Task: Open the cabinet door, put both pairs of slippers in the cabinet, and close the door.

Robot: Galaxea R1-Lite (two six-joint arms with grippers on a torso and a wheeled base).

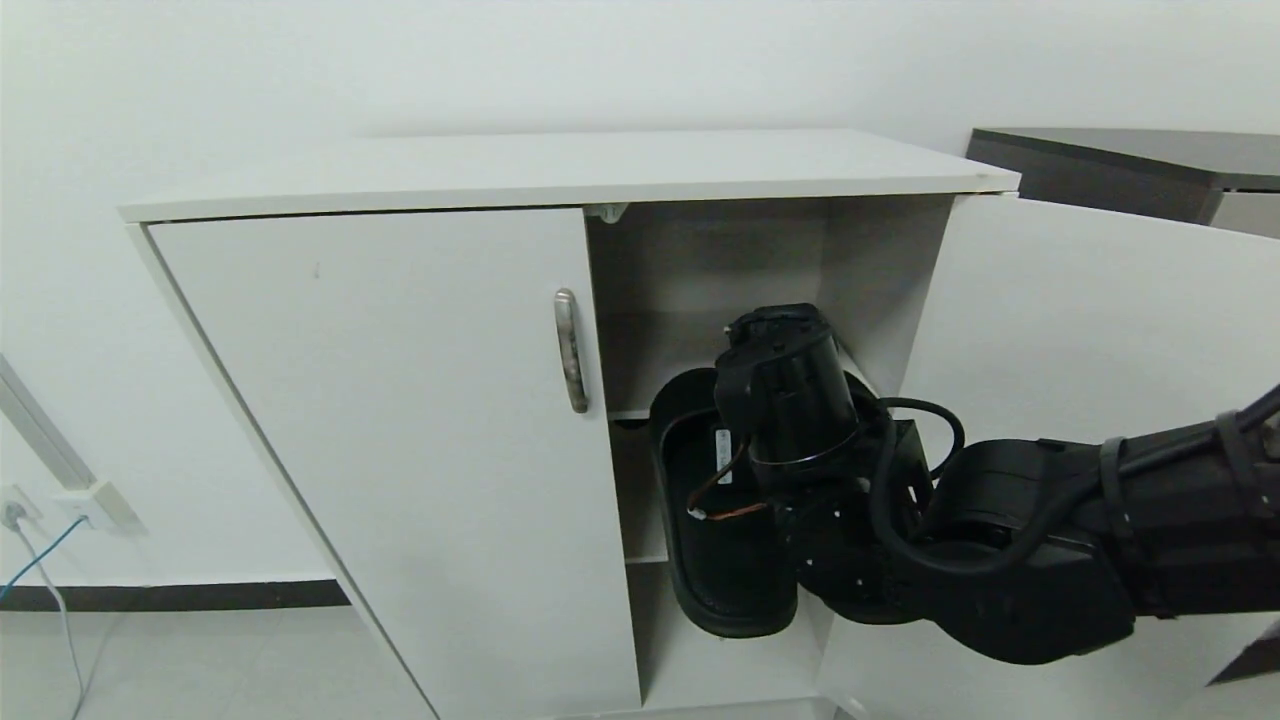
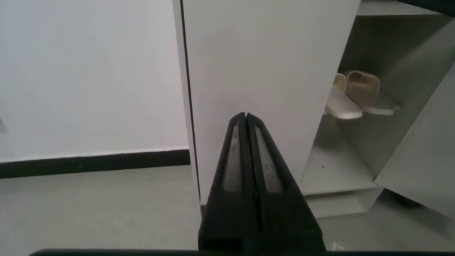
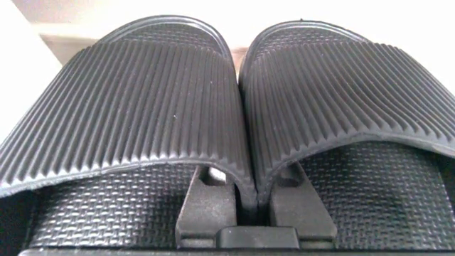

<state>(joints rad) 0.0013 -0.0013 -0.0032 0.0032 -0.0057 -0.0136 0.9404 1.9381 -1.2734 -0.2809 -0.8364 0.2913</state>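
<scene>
The white cabinet point(image 1: 560, 170) has its left door point(image 1: 400, 430) closed and its right door point(image 1: 1080, 320) swung open. My right gripper point(image 3: 245, 198) is shut on the inner edges of a pair of black slippers point(image 3: 142, 107), held side by side. In the head view the black slippers point(image 1: 700, 540) hang tilted inside the open right half, around the middle shelf, partly hidden by my right wrist. A pair of pale slippers point(image 2: 359, 92) lies on a shelf inside the cabinet. My left gripper point(image 2: 245, 124) is shut and holds nothing, low in front of the closed left door.
A metal handle point(image 1: 570, 350) sits on the left door's edge. A dark table point(image 1: 1130, 165) stands behind the open door at the right. A wall socket with cables point(image 1: 20, 515) is low at the left. Bare floor point(image 2: 92, 206) lies before the cabinet.
</scene>
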